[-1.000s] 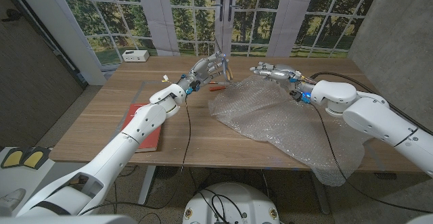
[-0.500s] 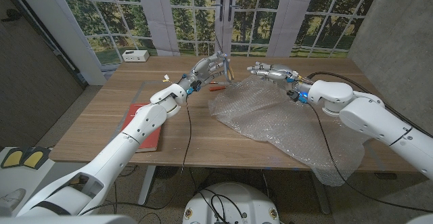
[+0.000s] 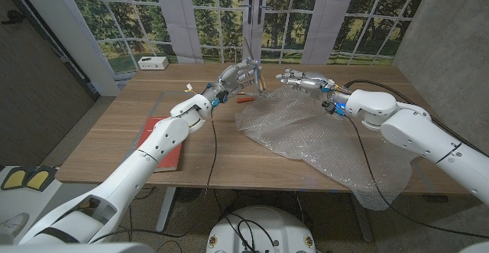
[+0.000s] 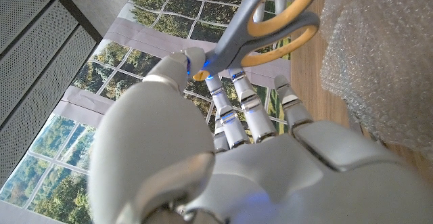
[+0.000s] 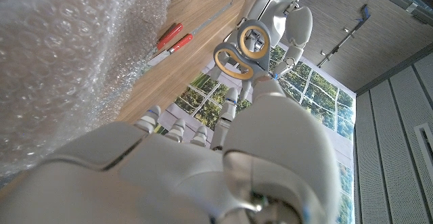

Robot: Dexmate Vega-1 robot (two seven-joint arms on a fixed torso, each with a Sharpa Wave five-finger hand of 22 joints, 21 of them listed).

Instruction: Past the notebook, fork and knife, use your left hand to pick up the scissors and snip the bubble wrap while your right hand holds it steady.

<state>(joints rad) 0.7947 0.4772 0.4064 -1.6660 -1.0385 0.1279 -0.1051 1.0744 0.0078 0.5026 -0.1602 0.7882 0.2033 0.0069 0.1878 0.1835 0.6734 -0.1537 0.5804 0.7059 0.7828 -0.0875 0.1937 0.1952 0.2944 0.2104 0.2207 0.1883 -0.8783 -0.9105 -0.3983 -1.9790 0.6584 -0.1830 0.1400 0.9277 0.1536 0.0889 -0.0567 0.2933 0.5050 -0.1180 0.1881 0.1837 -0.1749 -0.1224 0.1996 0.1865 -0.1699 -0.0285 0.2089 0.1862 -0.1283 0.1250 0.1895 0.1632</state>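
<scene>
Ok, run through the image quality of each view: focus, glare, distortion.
Head view: even daylight, sharp overall; the bubble wrap shows soft sheen, no harsh glare. Left wrist view: the left hand sits close and looks soft and oversized, with the scissors cut off at the frame edge. Right wrist view: the right hand is blurred, while the scissors and red-handled cutlery stay sharp.

A wooden surface (image 3: 114, 142) stood before tall gridded windows (image 3: 210, 12) showing sunlit trees, with a dark panel (image 3: 34, 62) at left and a grey wall (image 3: 451, 39) at right.
</scene>
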